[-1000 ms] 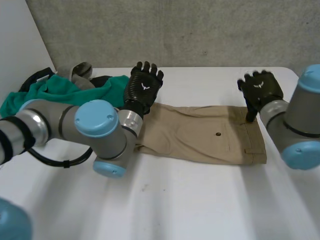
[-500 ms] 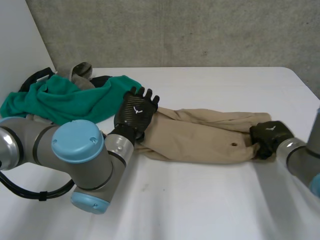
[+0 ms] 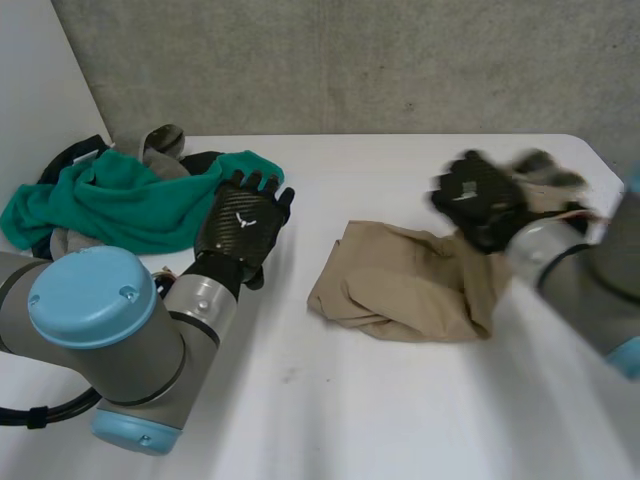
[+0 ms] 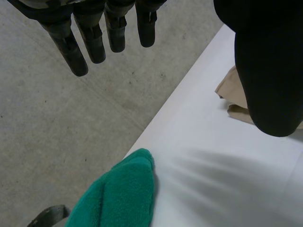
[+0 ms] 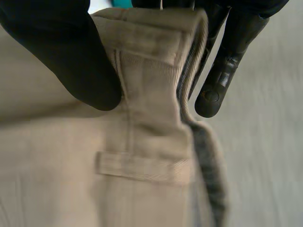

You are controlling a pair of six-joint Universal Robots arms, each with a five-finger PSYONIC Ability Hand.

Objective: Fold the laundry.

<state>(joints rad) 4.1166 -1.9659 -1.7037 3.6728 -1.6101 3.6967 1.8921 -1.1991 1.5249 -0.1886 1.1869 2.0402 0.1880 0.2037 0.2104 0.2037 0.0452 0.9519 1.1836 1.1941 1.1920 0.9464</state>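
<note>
Looking across your table [image 3: 400, 420], the khaki shorts [image 3: 400, 290] lie bunched mid-table, right of the green towel [image 3: 130, 205]. Your left hand [image 3: 240, 225] hovers open-fingered, empty; your right hand [image 3: 485, 200] pinches the waistband [image 5: 156, 52]. Pulling one-handed, I judge, could crumple them or slip the pinch.

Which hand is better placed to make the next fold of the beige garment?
The right hand: its thumb and fingers pinch the waistband of the beige garment. The left hand is open, apart from it, next to the green cloth.
</note>
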